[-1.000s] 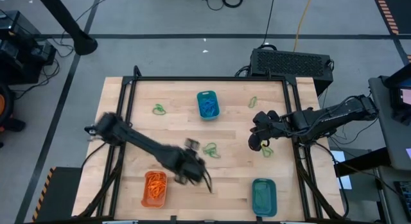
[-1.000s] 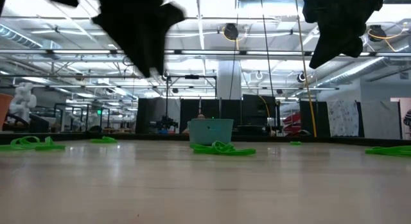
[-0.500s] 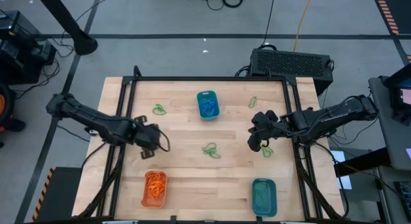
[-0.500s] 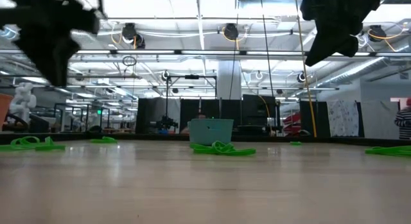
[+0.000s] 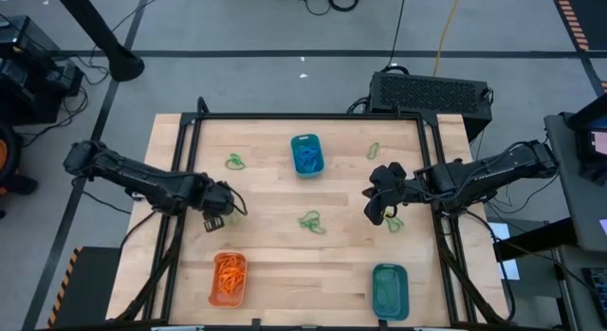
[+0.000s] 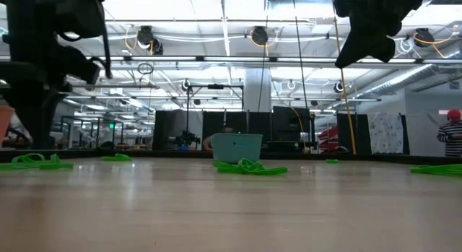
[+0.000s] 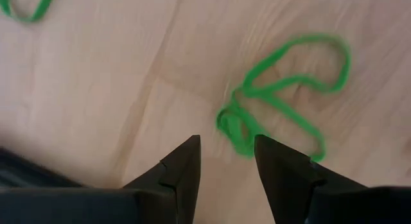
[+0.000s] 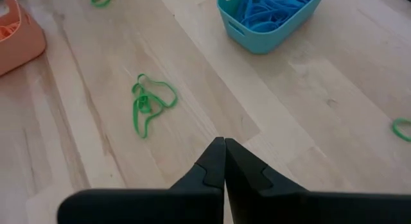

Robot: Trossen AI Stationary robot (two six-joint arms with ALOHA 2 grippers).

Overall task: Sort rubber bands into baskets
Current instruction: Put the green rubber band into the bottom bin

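Observation:
My left gripper (image 5: 220, 206) (image 7: 226, 144) hangs open over the table's left part, fingers pointing down. A bunch of green rubber bands (image 7: 282, 89) (image 6: 32, 162) lies flat on the wood just below it. The bunch's nearest end shows between the fingertips, apart from them. My right gripper (image 5: 377, 206) (image 8: 225, 144) is shut and bare, held above the table's right part. More green rubber bands lie at the centre (image 5: 310, 221), far left (image 5: 234, 161), far right (image 5: 373, 151) and beside the right gripper (image 5: 394, 222). The baskets are blue (image 5: 305, 154), orange (image 5: 228, 278) and teal (image 5: 389, 289).
The blue basket, full of blue bands, stands at the far middle. The orange basket, holding orange bands, is at the near left and the teal basket at the near right. A black frame (image 5: 313, 117) runs round the table. A green bunch lies between the arms.
My left gripper has swung from beside the orange basket toward the table's left and far edges. It has sunk a little, rolled about its own axis, and now hangs over the green bunch. My right gripper stayed in place.

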